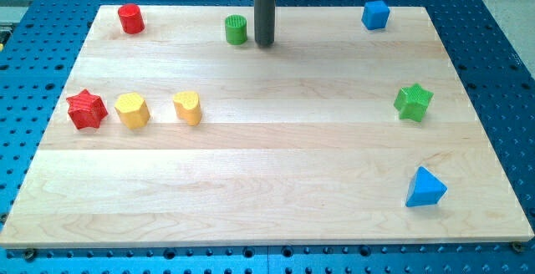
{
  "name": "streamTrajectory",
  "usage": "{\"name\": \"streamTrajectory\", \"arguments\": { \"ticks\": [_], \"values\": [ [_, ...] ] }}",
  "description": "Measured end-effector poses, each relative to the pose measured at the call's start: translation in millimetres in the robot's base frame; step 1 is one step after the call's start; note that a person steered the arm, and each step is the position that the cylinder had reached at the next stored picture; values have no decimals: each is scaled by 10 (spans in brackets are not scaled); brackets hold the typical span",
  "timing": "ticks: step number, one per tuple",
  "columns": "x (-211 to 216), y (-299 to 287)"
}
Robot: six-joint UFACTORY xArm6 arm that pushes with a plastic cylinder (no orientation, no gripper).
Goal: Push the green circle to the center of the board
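The green circle stands near the board's top edge, left of the middle. My tip rests on the board just to the right of it, close beside it or touching. The rod rises straight up out of the view's top.
A red circle sits at the top left and a blue cube at the top right. A red star, a yellow hexagon and a yellow heart line the left side. A green star and a blue triangle are at the right.
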State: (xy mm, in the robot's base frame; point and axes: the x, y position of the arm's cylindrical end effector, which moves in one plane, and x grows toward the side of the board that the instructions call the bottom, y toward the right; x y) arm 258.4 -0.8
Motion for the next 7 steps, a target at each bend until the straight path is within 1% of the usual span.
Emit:
{"name": "streamTrajectory", "arguments": {
  "ticks": [1,2,3,4,5,6,7],
  "values": [
    [-404,-282],
    [44,-573],
    [642,-101],
    [862,67],
    [277,-40],
    [438,-536],
    [717,-575]
  ]
}}
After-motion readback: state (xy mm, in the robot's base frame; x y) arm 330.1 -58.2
